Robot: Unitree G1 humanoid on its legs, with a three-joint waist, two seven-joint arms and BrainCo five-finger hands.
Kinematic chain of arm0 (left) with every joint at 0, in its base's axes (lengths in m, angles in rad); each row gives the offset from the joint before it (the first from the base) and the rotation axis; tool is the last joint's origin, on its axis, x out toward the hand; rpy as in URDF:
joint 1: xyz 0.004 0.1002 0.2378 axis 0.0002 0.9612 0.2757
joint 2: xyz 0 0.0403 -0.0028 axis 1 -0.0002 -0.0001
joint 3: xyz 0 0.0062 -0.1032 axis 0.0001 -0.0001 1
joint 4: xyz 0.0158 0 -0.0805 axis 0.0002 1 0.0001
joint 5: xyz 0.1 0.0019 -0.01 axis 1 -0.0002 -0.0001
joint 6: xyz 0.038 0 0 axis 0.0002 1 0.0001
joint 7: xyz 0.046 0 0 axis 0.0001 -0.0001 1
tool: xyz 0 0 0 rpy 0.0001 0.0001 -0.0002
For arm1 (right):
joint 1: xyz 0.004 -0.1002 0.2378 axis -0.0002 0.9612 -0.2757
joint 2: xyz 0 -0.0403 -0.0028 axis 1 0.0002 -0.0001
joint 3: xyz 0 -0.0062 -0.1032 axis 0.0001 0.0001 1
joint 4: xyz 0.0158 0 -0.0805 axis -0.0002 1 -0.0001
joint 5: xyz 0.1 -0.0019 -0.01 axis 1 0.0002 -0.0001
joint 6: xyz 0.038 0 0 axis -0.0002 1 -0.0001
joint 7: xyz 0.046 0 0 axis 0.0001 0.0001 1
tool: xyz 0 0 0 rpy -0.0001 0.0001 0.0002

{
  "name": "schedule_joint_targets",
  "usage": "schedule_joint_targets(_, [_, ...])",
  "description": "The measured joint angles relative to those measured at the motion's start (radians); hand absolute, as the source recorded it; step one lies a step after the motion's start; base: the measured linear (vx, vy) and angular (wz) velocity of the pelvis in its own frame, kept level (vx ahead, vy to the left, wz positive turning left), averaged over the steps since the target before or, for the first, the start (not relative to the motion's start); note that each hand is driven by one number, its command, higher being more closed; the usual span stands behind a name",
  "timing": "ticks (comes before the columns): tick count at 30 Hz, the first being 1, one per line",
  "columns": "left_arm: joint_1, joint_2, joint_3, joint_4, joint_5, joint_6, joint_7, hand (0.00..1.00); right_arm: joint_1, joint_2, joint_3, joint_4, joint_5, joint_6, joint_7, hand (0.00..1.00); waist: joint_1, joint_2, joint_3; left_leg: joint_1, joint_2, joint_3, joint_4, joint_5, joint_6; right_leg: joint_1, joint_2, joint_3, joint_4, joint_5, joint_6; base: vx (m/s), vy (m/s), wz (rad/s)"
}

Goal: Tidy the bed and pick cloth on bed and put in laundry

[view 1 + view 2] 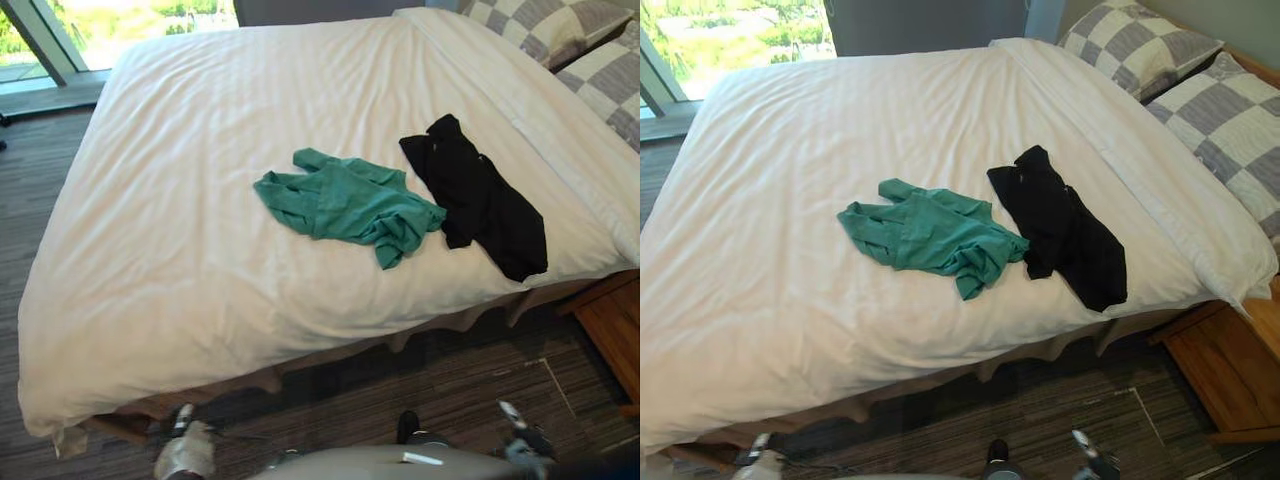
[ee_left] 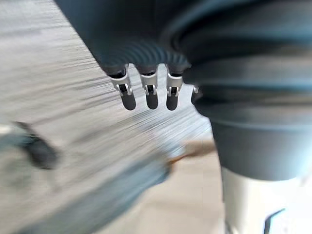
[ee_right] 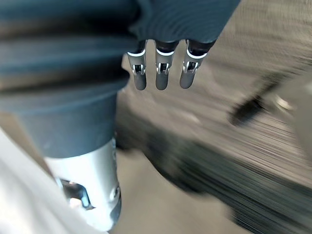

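While both hands hang low at the bottom edge of the head views, you hold nothing. The left hand (image 2: pixel 151 95) has its fingers straight and apart over the striped grey floor (image 1: pixel 450 385), and the right hand (image 3: pixel 161 73) is the same.

Beyond them is the bed under its white, faintly wrinkled duvet (image 1: pixel 180 230). Near the centre lies a crumpled green cloth garment (image 1: pixel 350 205), and its right edge meets a black cloth garment (image 1: pixel 480 195). Grey-and-white checked pillows (image 1: pixel 1130 45) sit at the upper right, and a wooden bedside stand (image 1: pixel 1225 375) at the lower right.

The black garment lies almost at the near edge and the green one a little further in, so expect no long reach. If you close too deep you may pinch the duvet and drag it out of shape. Because the garments touch, lifting one could trail the other off the bed. Keep your right arm clear of the stand.
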Motion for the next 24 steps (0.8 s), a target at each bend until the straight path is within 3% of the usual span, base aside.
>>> schedule_joint_targets(3, [0.024,0.047,0.113,-0.098,0.139,-0.026,-0.004,0.00,0.030,-0.068,-0.069,-0.098,-0.007,-0.036,-0.006,0.00,-0.005,0.014,-0.030,0.005,0.003,0.007,-0.005,-0.004,0.004,-0.001,0.003,0.005,-0.005,0.000,0.001,-0.08,-0.049,-0.05])
schedule_joint_targets(5, [0.030,0.109,0.129,-0.217,0.278,-0.045,-0.010,0.00,0.045,-0.124,-0.079,-0.229,-0.026,-0.038,-0.014,0.00,-0.006,0.014,-0.044,0.003,0.008,0.011,-0.002,-0.014,0.001,-0.006,0.008,0.006,-0.006,0.001,0.002,-0.12,-0.066,-0.09])
schedule_joint_targets(7, [0.032,0.172,0.139,-0.286,0.329,-0.063,-0.023,0.00,0.046,-0.158,-0.090,-0.310,-0.045,-0.038,-0.017,0.00,-0.006,0.015,-0.067,-0.012,0.013,0.021,0.000,-0.022,0.000,-0.023,0.012,0.010,-0.006,0.004,0.001,-0.10,-0.066,-0.13])
schedule_joint_targets(8, [0.021,0.248,0.141,-0.335,0.378,-0.090,-0.050,0.00,0.037,-0.200,-0.094,-0.367,-0.065,-0.038,-0.015,0.00,-0.010,0.006,-0.086,-0.026,0.015,0.022,0.001,-0.022,-0.007,-0.039,0.014,0.014,-0.006,0.011,-0.006,-0.06,-0.064,-0.10])
schedule_joint_targets(13, [-0.090,0.436,0.068,-0.444,0.513,-0.142,-0.175,0.00,0.035,-0.294,-0.080,-0.549,-0.181,-0.033,0.015,0.00,-0.024,0.003,-0.087,-0.035,0.014,0.011,0.019,-0.009,-0.010,-0.044,0.015,0.029,-0.005,0.017,-0.007,-0.01,-0.018,-0.01])
schedule_joint_targets(19, [-0.182,0.466,-0.151,-0.622,0.682,-0.202,-0.361,0.00,-0.004,-0.310,0.017,-0.696,-0.270,0.010,0.128,0.00,-0.069,-0.003,-0.097,-0.060,0.006,-0.010,0.033,0.001,0.005,-0.081,0.011,0.061,0.000,0.027,-0.010,-0.01,-0.027,-0.12])
schedule_joint_targets(21, [-0.205,0.459,-0.234,-0.646,0.693,-0.184,-0.414,0.00,-0.012,-0.313,0.051,-0.709,-0.270,0.010,0.152,0.00,-0.069,0.002,-0.094,-0.063,0.000,-0.011,0.032,0.009,0.015,-0.095,0.010,0.085,0.000,0.032,-0.013,-0.04,-0.044,-0.34])
schedule_joint_targets(24, [-0.206,0.411,-0.347,-0.686,0.723,-0.123,-0.485,0.00,-0.025,-0.310,0.135,-0.766,-0.304,0.018,0.187,0.00,-0.098,0.020,-0.084,-0.060,-0.008,-0.013,0.032,0.018,0.027,-0.106,0.007,0.113,0.001,0.037,-0.014,-0.05,-0.044,-0.27])
